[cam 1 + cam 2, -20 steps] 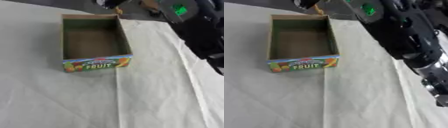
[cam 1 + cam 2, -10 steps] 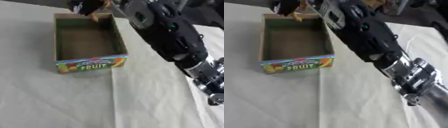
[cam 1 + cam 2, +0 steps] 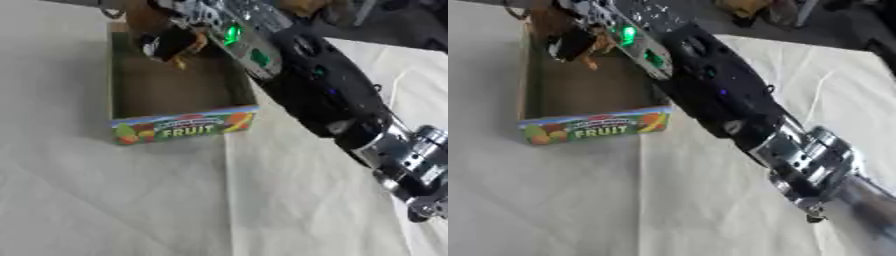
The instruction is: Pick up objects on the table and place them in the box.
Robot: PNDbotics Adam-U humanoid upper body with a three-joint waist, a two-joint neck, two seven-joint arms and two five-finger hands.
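- Right hand (image 3: 171,42) is curled around a small orange-brown object (image 3: 181,61), hovering over the fruit box's (image 3: 179,127) 12 o'clock end.
- Box floor looks bare, so probably the first drop-off; no other objects visible.

My right arm: bulky glossy black forearm shell (image 3: 319,85) with small green lit indicators (image 3: 233,34), plus faint blue and red dots lower down. Silver ribbed metal joint (image 3: 807,155) with dark screws past the shell, then a silver tube. Mostly silver right hand (image 3: 171,42), details blurred.
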